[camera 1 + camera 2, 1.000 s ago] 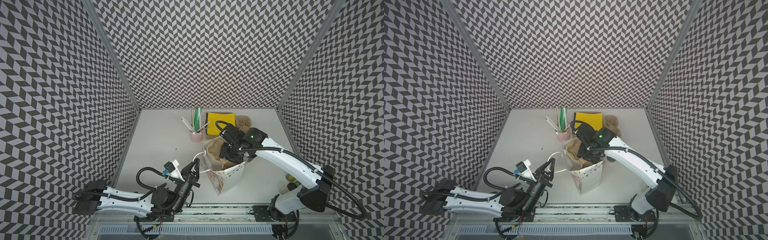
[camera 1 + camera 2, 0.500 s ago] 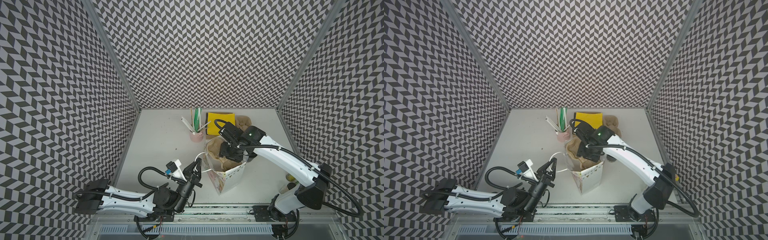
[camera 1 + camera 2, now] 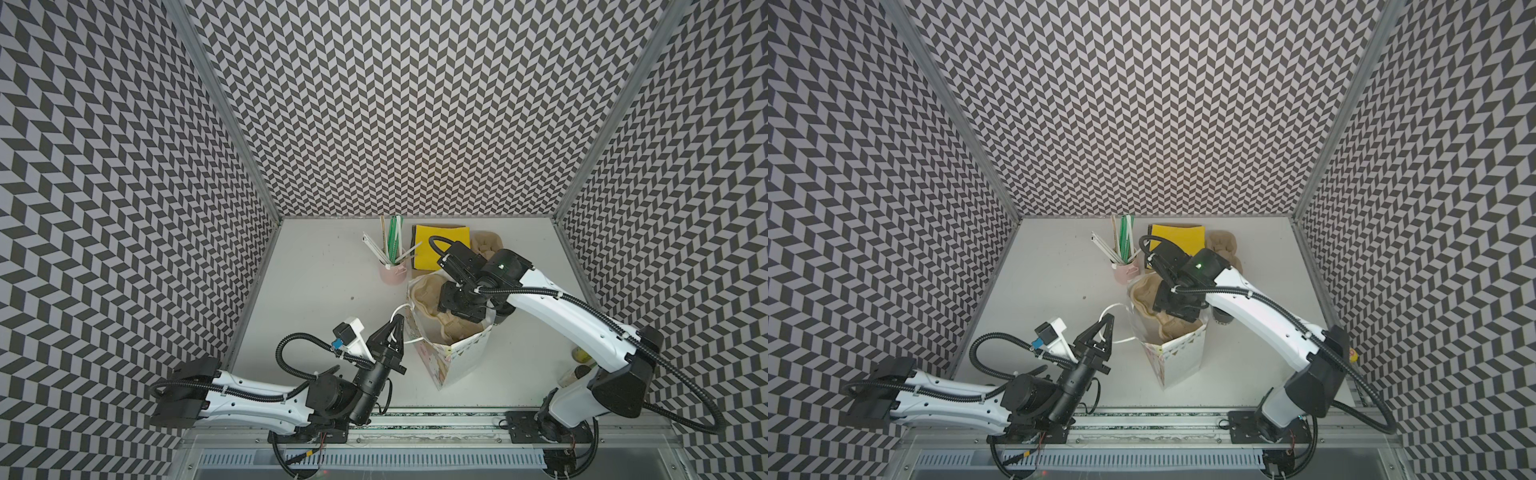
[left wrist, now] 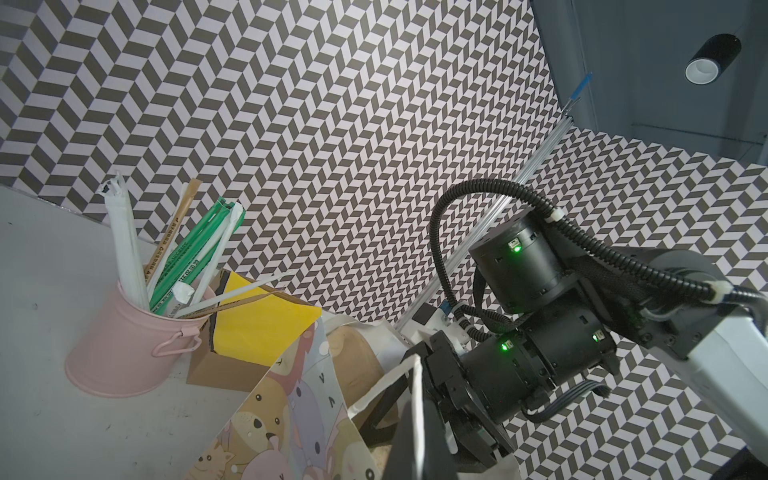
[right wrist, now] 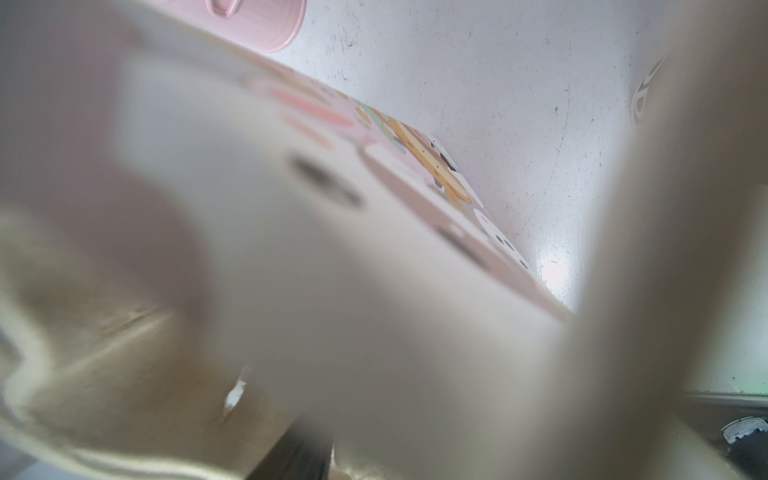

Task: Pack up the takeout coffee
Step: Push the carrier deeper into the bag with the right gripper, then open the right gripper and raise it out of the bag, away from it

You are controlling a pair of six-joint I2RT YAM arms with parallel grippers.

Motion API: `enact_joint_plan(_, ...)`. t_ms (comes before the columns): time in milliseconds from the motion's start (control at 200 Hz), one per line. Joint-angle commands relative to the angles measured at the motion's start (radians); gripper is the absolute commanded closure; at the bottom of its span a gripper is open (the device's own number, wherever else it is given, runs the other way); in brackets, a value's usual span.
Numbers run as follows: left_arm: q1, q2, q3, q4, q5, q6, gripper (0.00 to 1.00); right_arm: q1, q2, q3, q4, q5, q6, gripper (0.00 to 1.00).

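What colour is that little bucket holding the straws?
The bucket is pale pink, with a small pink handle; the left wrist view shows it best.

glossy printed paper bag [image 3: 461, 365], matt table [image 3: 324, 274]

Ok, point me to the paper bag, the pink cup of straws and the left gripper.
paper bag [image 3: 465, 361]: a top view, on its near outer wall.
pink cup of straws [image 4: 120, 345]: left wrist view, on its side wall.
left gripper [image 3: 1106, 322]: a top view, at the closed fingertips.
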Motion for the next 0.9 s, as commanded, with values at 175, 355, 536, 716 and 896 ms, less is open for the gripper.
enact_joint_plan(175,-0.011,0.003,0.04,0.047,-0.01,0.043,1.0,-0.009,-0.019,0.067,-0.02,0.014,-0.022,0.28)
enact_joint_plan(355,-0.013,0.0,0.044,0.046,-0.012,0.051,1.0,-0.005,-0.018,0.097,-0.019,0.024,-0.05,0.01)
enact_joint_plan(536,-0.015,0.006,0.052,0.047,-0.009,0.061,1.0,-0.003,-0.027,0.107,-0.019,0.052,-0.062,0.02)
enact_joint_plan(716,-0.015,0.01,0.05,0.047,-0.008,0.067,1.0,0.019,0.001,0.23,-0.019,0.095,-0.135,0.07)
enact_joint_plan(896,-0.015,0.016,0.049,0.036,-0.008,0.077,1.0,0.061,0.041,0.432,-0.02,0.259,-0.239,0.07)
